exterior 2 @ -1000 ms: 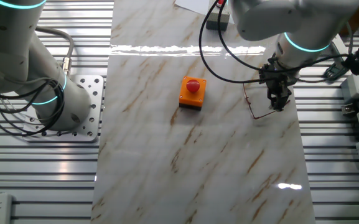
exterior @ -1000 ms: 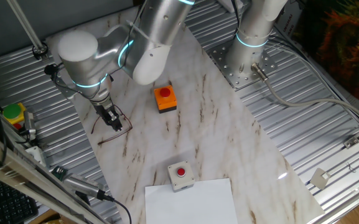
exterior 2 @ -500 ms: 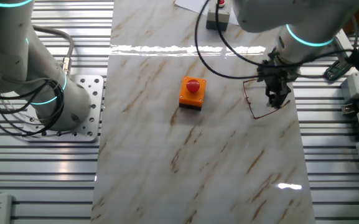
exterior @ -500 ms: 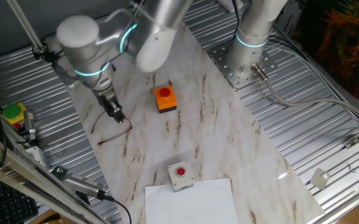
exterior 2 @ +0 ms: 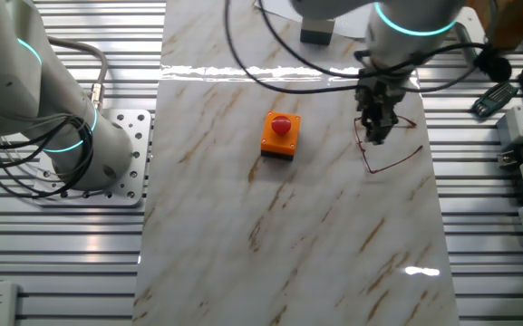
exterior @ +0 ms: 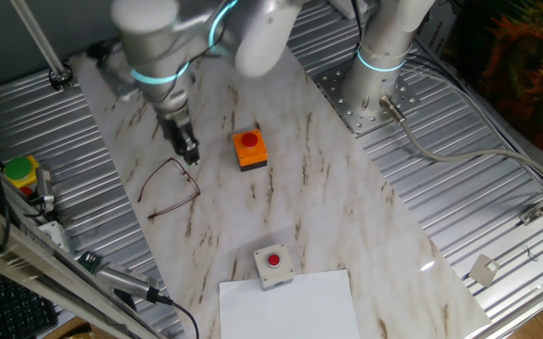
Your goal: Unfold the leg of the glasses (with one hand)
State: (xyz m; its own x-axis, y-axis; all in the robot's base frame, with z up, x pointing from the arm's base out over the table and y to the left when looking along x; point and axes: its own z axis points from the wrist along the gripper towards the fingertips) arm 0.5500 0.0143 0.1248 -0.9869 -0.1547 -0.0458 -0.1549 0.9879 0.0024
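The glasses [exterior: 169, 188] are lying light and fragile (thin, springy wire) on the bench [exterior: 327, 217]; the pincer [exterior: 190, 151], seemingly holding nothing, is best nudging one leg.

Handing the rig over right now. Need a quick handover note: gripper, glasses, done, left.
Gripper: above the marble tabletop, at the glasses' edge nearest the orange button box; open or shut not readable, seems to hold nothing.
Glasses: flat on the tabletop, one thin leg angled out from the frame.
Done: that leg looks swung open.
Left: confirm it is fully open; the second leg's state is too fine to see. Then retract the arm.
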